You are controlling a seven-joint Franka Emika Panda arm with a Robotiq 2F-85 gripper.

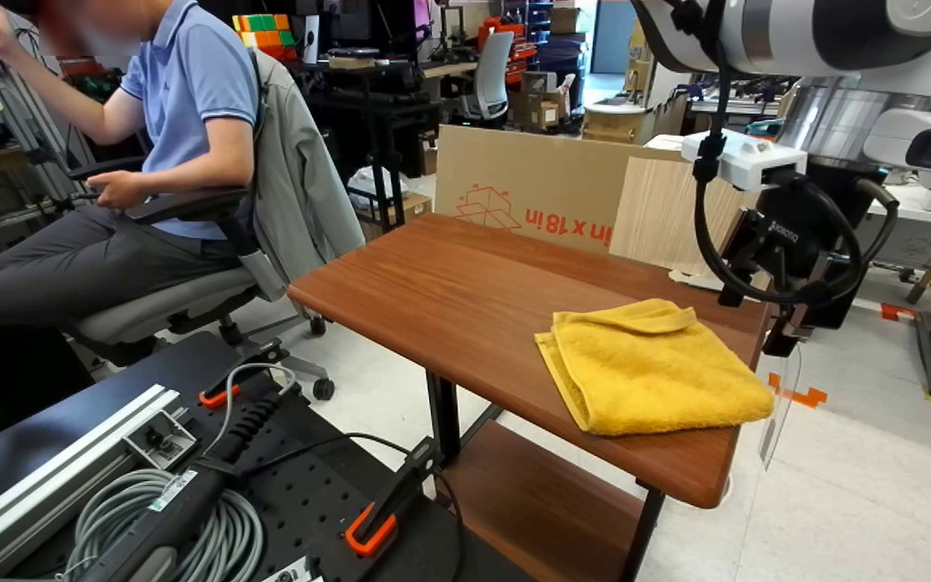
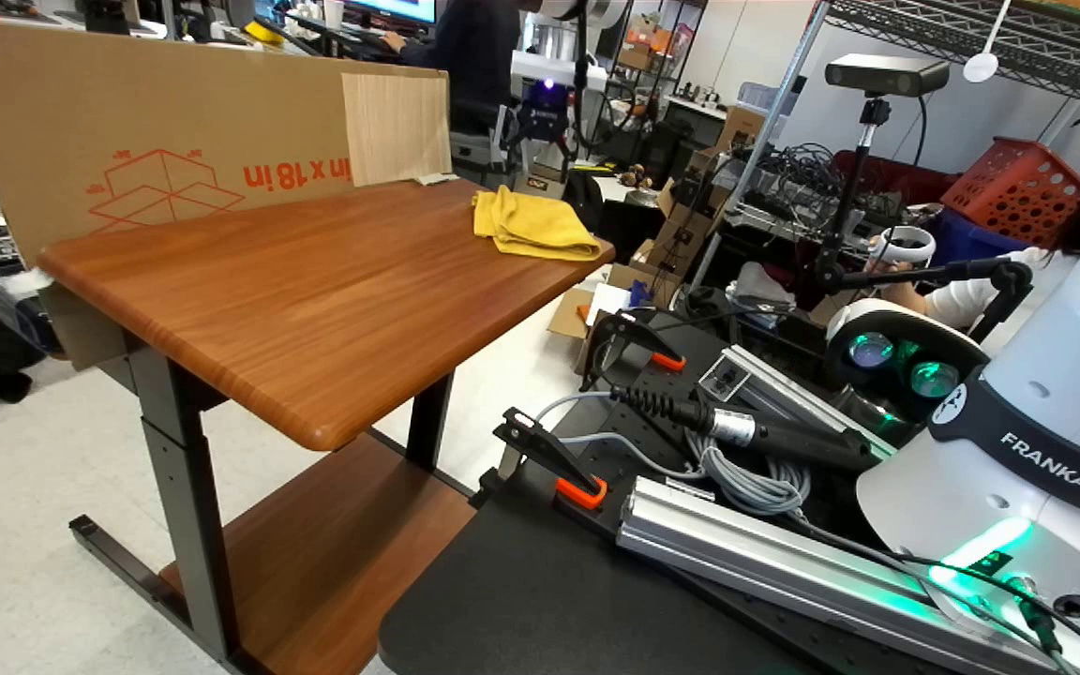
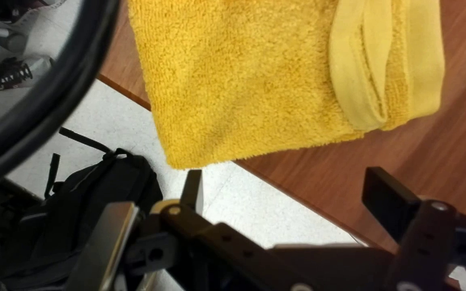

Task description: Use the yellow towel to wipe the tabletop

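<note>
The yellow towel (image 1: 655,368) lies folded near one end of the reddish-brown tabletop (image 1: 433,283). It also lies there in an exterior view (image 2: 535,225), at the far end of the tabletop (image 2: 315,291). In the wrist view the towel (image 3: 249,81) fills the upper middle, and one corner overhangs the edge of the tabletop (image 3: 419,153). My gripper (image 3: 283,188) is open, with nothing between its fingers. In an exterior view the gripper (image 1: 755,323) hangs at the tabletop's end, beside the towel and apart from it. It also shows in an exterior view (image 2: 537,169).
A cardboard sheet (image 1: 530,174) and a pale plywood panel (image 1: 667,210) stand upright along the tabletop's long side. A black bench (image 1: 312,485) with clamps and coiled cable stands on the opposite side. A person (image 1: 199,105) sits near the far end. A black cable loops beside the gripper.
</note>
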